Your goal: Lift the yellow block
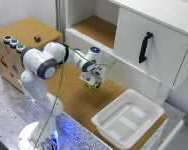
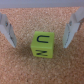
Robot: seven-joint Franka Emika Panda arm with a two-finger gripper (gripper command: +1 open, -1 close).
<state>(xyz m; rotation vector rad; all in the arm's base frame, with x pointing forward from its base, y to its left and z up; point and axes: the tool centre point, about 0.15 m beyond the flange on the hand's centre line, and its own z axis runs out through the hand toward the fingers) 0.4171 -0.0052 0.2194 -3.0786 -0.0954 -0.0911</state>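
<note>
The hand (image 2: 40, 31) hangs spread, seemingly just above the table (image 2: 20, 65), fingers (image 2: 8, 30) straddling the yellow block (image 2: 42, 45) so closing pinches it.

Bare cork on both sides of the yellow block (image 2: 42, 44); each fingertip (image 2: 8, 31) stands clear of it. White bin (image 1: 144, 104) sits well apart; cabinet (image 1: 153, 42) close behind the gripper (image 1: 90, 84).

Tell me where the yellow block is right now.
In the wrist view, the yellow block sits on the cork surface between the open fingers, touching neither. In the exterior view it is directly under the gripper, left of the white bin.
</note>
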